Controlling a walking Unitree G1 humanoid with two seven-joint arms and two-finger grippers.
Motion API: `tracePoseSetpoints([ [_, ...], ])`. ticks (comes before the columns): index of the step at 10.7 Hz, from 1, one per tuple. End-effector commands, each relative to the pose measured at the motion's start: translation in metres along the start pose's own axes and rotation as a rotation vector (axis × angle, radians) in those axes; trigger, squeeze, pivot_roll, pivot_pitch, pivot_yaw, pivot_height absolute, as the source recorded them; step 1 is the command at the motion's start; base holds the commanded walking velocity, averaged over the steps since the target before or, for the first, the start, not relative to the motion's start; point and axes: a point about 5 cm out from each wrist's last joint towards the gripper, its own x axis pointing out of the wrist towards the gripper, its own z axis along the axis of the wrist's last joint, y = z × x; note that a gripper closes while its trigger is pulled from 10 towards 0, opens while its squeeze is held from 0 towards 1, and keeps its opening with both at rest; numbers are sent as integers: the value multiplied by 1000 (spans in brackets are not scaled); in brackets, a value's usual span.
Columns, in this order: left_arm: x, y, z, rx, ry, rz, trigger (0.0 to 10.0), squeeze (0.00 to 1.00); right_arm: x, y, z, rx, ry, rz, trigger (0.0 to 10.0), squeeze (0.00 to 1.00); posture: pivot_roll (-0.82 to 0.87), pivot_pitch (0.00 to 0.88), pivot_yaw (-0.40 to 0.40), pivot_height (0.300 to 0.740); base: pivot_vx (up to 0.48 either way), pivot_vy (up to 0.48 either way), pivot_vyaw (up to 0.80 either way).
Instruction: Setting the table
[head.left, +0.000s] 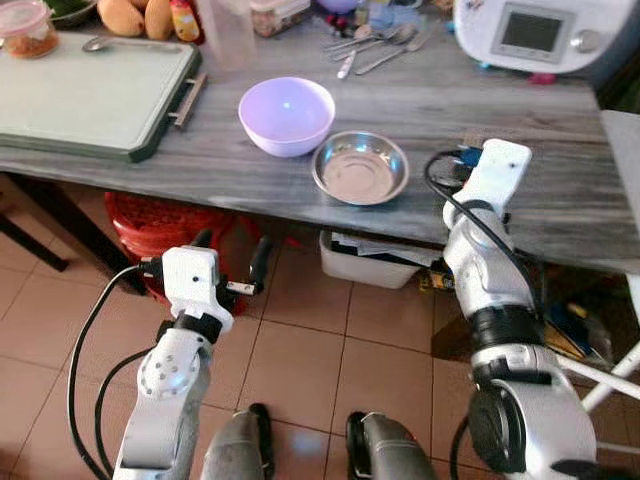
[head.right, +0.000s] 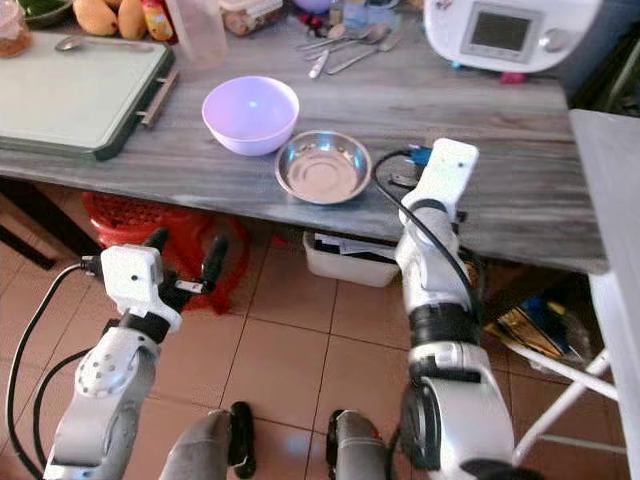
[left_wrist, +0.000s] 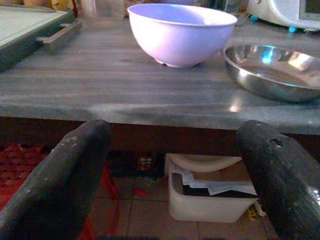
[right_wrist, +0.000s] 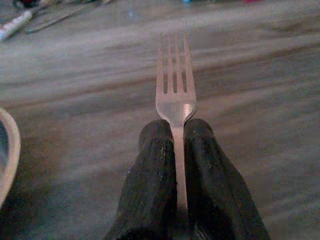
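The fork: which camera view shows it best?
The right wrist view: the fork stands out clearly there, its handle clamped in the right pincer, prongs over the table. In both eye views the right wrist covers it.

Even, soft daylight on the grey table (head.left: 560, 200), dimmer beneath it; glare spots in the steel dish (left_wrist: 280, 70) and lilac bowl (head.left: 287, 113); head views slightly soft; right wrist view blurred behind the sharp fork (right_wrist: 174, 85).
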Motion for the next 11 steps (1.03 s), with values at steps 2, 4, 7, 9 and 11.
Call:
tracePoseSetpoints([
  [2,-7,2,-1,4,26,-11,10000,0,6,0,0,46,22,-21,10000,0,20,276,12,740,0,0,0],
  [4,-8,2,0,1,34,-16,10000,0,10,2,2,74,29,-26,10000,0,23,284,14,740,0,0,0],
  [7,-9,1,1,0,42,-24,10000,0,14,9,3,104,43,-22,10000,0,26,285,13,740,0,0,0],
  [9,-9,0,0,-2,43,-23,10000,0,16,16,2,111,62,9,10000,0,28,283,8,740,0,0,0],
  [11,-9,-1,0,-6,44,-22,10000,0,16,22,-1,107,76,30,10000,0,28,281,4,740,0,0,0],
])
